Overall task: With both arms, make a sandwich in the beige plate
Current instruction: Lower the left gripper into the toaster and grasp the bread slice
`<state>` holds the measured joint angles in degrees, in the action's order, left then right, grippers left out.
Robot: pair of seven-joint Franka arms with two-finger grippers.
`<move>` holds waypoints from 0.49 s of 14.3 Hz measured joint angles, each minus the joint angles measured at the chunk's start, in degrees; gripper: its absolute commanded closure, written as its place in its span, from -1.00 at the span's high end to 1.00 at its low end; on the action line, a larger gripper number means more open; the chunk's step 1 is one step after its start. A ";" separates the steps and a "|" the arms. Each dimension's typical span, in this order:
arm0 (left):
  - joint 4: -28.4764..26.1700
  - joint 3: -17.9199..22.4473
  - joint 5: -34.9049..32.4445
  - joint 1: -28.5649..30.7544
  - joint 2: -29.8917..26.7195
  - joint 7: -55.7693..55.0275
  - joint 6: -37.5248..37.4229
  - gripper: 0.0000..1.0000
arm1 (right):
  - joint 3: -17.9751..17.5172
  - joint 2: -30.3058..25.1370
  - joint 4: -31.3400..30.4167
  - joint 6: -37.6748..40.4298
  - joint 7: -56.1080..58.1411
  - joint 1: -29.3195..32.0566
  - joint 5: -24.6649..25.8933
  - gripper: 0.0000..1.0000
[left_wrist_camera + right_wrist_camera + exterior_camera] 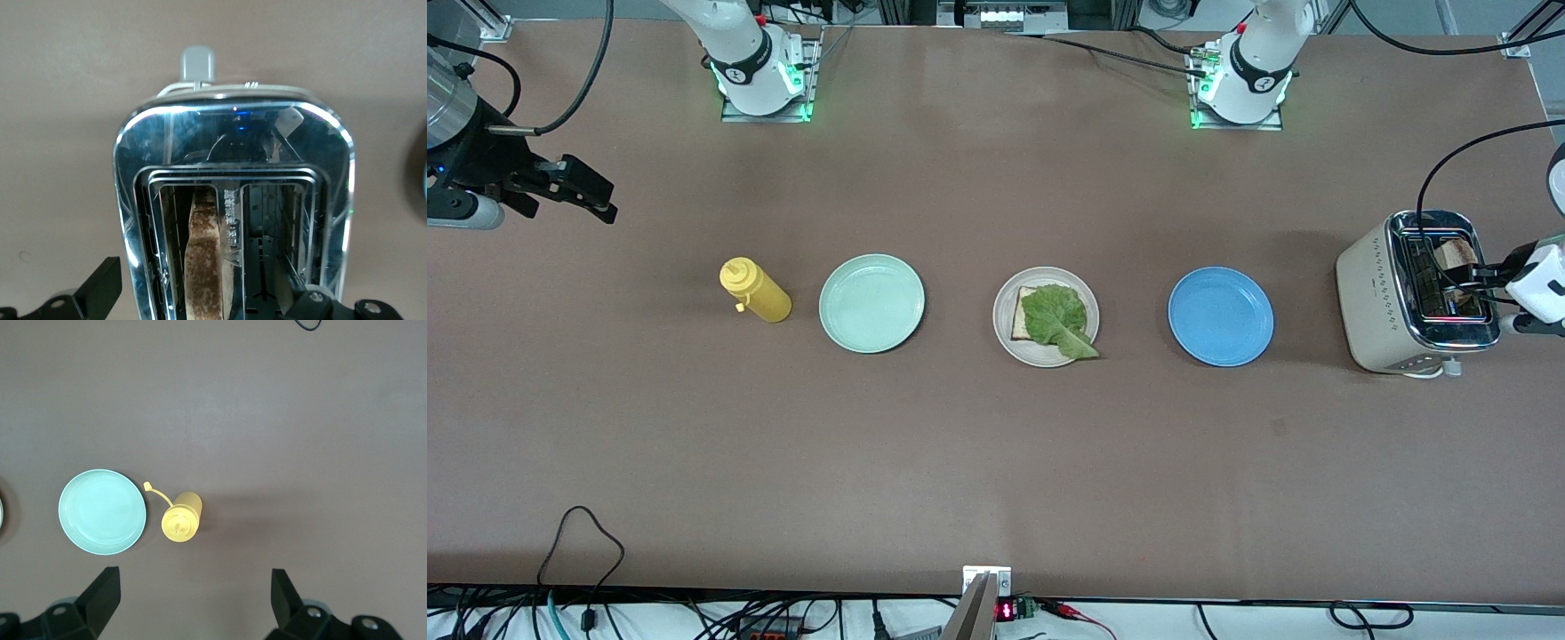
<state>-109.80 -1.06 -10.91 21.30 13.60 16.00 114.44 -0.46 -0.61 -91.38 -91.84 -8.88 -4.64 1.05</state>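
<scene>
The right gripper (pixel 591 197) is seen at the right arm's end of the table, held up in the air over bare tabletop, its fingers (pixel 100 597) spread apart and empty; the right arm is waiting. A yellow squeeze bottle (pixel 754 290) is found next, standing on the table, with a pale green plate (pixel 871 302) just beside it toward the left arm's end. The beige plate (pixel 1005 333) is placed in the middle of the row, and on it one slice of bread (pixel 1021 318) lies flat with a lettuce leaf (pixel 1058 322) laid over it, the leaf's tip reaching past the rim. A blue plate (pixel 1221 316) is set farther along, bare. At the left arm's end a toaster (pixel 1378 302) is stood, and a second bread slice (pixel 207 267) is held upright in one of its slots. The left gripper (pixel 1485 284) is positioned over the toaster's top, tilted toward the slots, with its fingers (pixel 100 287) parted and nothing grasped.
</scene>
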 measured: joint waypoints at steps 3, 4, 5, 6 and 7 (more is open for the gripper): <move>-2.66 -0.01 -0.01 1.05 -0.69 0.01 0.91 0.71 | 0.00 -0.02 -0.02 -0.02 -0.03 0.05 0.00 1.00; -2.99 -0.01 -0.01 1.32 -0.75 0.06 1.01 0.57 | 0.00 -0.06 -0.02 -0.06 -0.04 0.13 0.00 1.00; -3.12 -0.01 -0.01 1.43 -0.79 0.07 1.06 0.10 | -0.03 -0.14 -0.02 -0.07 -0.04 0.35 0.00 1.00; -3.19 -0.03 -0.01 1.44 -0.87 0.20 1.05 -0.37 | -0.22 -0.23 -0.02 -0.07 -0.04 0.86 0.00 1.00; -3.23 -0.11 -0.01 1.44 -0.96 0.59 0.89 -0.63 | -0.65 -0.38 -0.02 -0.07 -0.02 1.62 0.00 1.00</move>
<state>-113.03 -1.18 -10.92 22.74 12.64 16.59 115.33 -1.11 -0.98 -91.40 -91.92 -8.90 -3.02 1.05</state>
